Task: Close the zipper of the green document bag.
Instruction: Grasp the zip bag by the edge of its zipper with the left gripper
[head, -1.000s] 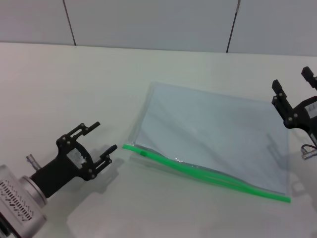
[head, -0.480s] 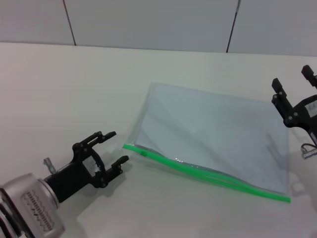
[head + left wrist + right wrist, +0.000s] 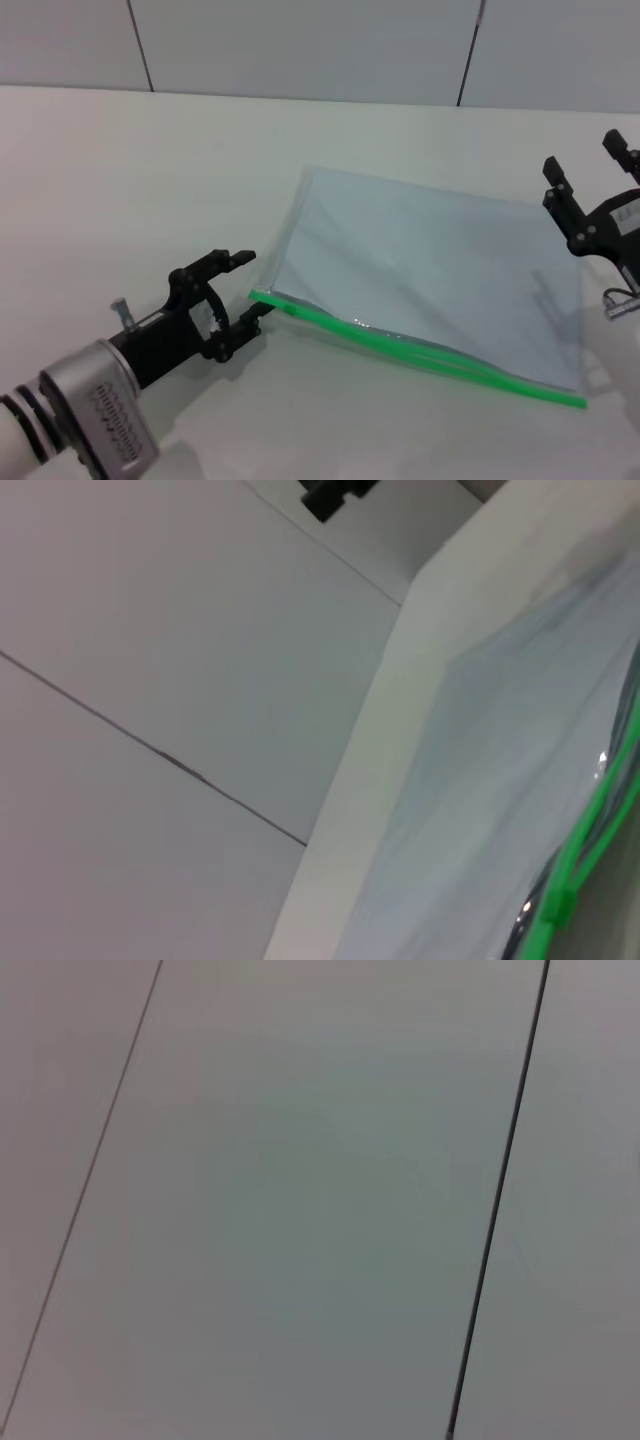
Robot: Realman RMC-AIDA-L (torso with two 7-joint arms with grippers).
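Note:
The green document bag lies flat on the white table, its bluish clear sheet facing up. Its zipper runs as a bright green strip along the near long edge, with a small darker slider close to the left end. My left gripper is open, low over the table, its fingertips either side of the strip's left end. The left wrist view shows the bag and the zipper close up. My right gripper is open and raised beside the bag's far right corner. The right wrist view shows only wall.
The white table stretches to the left and behind the bag, ending at a grey panelled wall. A small cable hangs under the right wrist near the bag's right edge.
My left arm has moved right and forward, bringing its open fingers from just left of the bag up to the zipper's left end. The right gripper and the bag have barely moved.

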